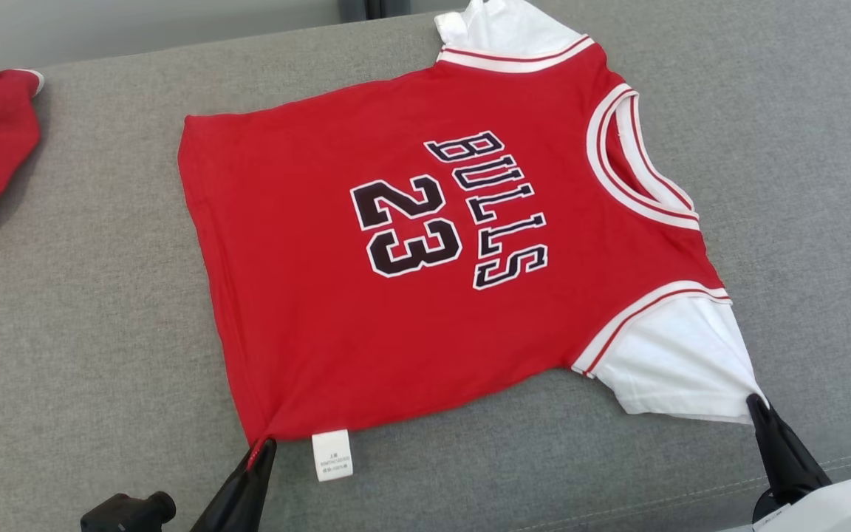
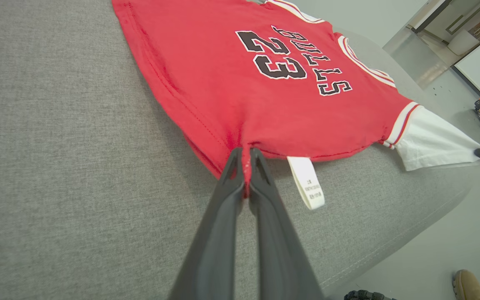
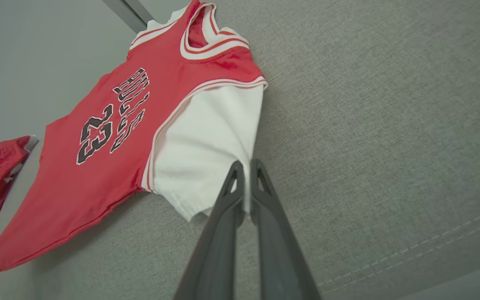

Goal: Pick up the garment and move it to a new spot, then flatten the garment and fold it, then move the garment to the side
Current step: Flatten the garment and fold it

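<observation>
Head view: the jersey (image 1: 425,244) lies spread on the grey cushion (image 1: 86,332), collar toward 3 o'clock, hem toward 9. At 7 o'clock the left gripper (image 1: 259,447) pinches the near hem corner. At 4 o'clock the right gripper (image 1: 754,405) pinches the near white sleeve (image 1: 677,362). The far sleeve at 12 o'clock is cut off, so it may not lie flat.

Left wrist view: the fingers are pressed together on red hem, with the care label (image 2: 306,181) just beside them at 3 o'clock.

Right wrist view: the fingers are clamped on the sleeve's edge.

Flattening looks nearly done and folding seems next. Both arms should keep the near edge taut, then let go.
</observation>
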